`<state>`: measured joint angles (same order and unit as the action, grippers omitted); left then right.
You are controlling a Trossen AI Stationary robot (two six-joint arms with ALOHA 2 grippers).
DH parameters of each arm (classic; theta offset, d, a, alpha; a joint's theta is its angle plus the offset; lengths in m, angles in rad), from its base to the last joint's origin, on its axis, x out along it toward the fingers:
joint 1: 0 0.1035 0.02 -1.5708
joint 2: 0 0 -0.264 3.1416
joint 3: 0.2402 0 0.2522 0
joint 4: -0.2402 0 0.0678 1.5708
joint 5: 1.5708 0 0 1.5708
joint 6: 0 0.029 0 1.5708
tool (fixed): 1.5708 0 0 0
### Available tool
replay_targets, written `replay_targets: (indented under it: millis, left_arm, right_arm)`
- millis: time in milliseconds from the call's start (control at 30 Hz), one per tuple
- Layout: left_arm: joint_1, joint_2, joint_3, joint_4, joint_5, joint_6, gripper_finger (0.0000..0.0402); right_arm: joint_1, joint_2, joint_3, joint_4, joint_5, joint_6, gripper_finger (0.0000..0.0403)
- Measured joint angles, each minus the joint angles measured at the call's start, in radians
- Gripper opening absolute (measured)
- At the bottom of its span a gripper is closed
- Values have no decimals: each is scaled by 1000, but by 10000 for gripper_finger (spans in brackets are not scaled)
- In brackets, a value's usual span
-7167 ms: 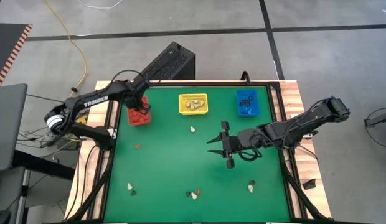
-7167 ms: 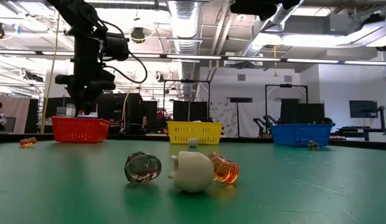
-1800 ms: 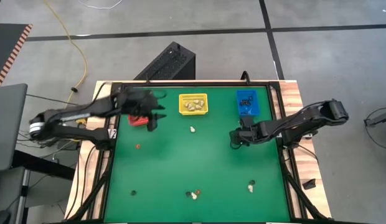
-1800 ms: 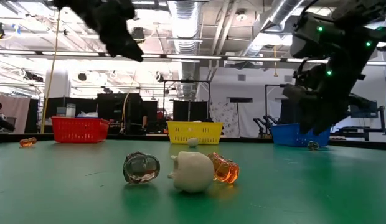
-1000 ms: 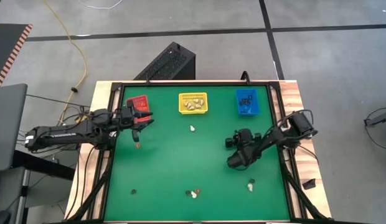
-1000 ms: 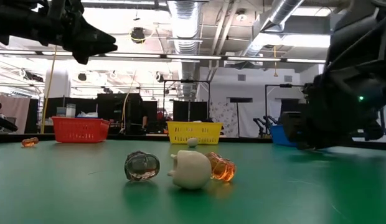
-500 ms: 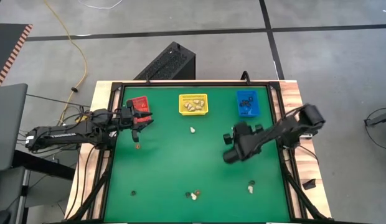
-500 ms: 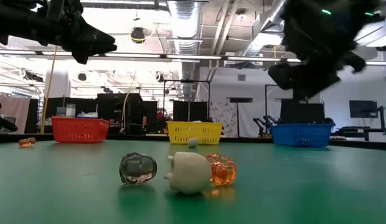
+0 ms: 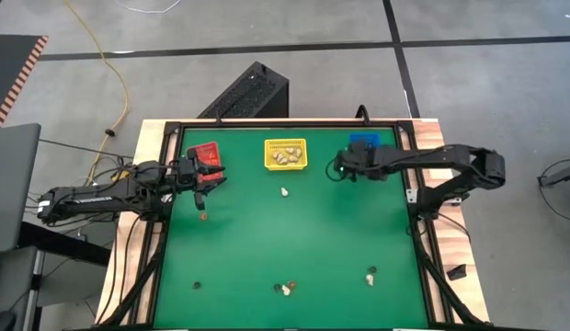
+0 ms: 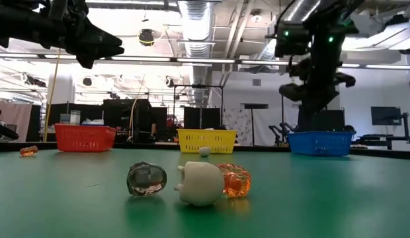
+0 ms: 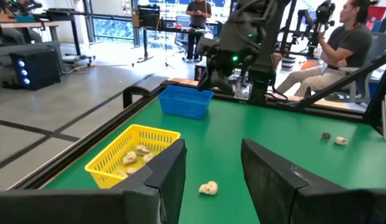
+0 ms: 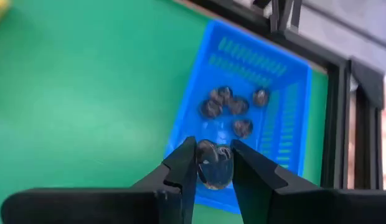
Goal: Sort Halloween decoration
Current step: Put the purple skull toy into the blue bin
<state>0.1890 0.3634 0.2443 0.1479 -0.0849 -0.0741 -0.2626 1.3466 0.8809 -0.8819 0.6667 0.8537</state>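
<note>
My right gripper hangs over the blue bin at the table's far right and is shut on a dark, glossy trinket. Several dark trinkets lie in that bin. My left gripper stands open and level above the table beside the red bin, with nothing between its fingers. A cream skull lies near the yellow bin. A clear-dark, a cream and an orange trinket lie together by the near edge. My right gripper pinches the dark trinket's two sides between its two fingertips. The fingers slant downward toward the table's far edge. The trinket is lifted clear, above one end of the blue bin.
The yellow bin holds cream pieces. Loose on the green mat are an orange-brown trinket, a dark one and a cream one. A black frame rims the table. People sit beyond the right edge.
My right gripper has risen from low over the mat's right middle and swung toward the far edge, turning as it went. It now hangs over the blue bin with the dark trinket between its fingers.
</note>
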Motion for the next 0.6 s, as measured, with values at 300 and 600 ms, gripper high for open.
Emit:
replay_targets:
  millis: [300, 600]
  left_arm:
    - [0, 0, 0, 0, 0, -1, 142]
    - [0, 0, 9, 1, 39, -16, 142]
  right_arm:
    - [-149, 0, -51, 59, -88, -77, 121]
    - [-180, 0, -51, 54, -118, -103, 146]
